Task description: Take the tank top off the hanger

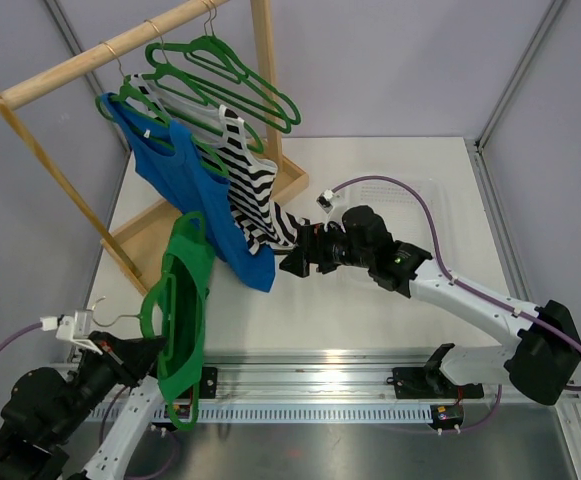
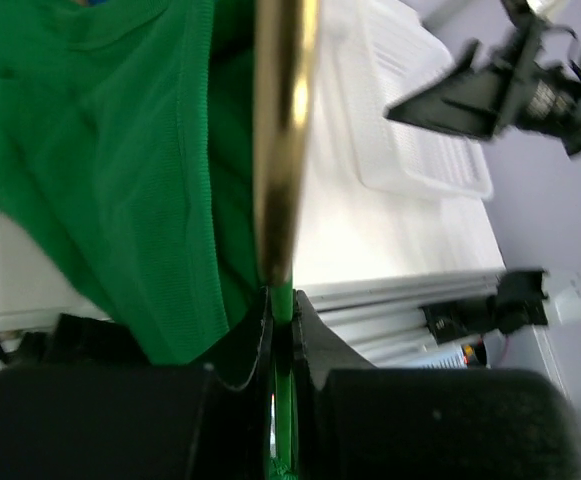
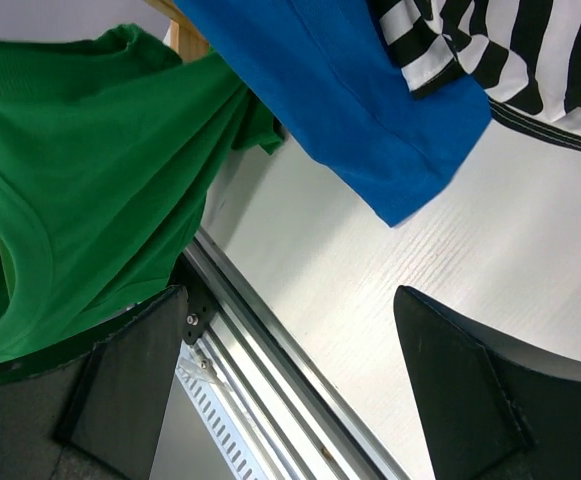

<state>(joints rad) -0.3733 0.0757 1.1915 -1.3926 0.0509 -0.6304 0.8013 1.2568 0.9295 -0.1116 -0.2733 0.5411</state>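
My left gripper (image 1: 135,352) sits at the lower left of the top view. Its fingers (image 2: 240,350) are pinched tight on the neck of the green hanger (image 2: 283,310), and the green tank top (image 1: 185,290) is draped on that hanger, apart from the wooden rack (image 1: 90,60). My right gripper (image 1: 292,262), mid-frame, has its fingers (image 3: 130,380) spread wide on nothing, just beside the blue top (image 3: 370,110).
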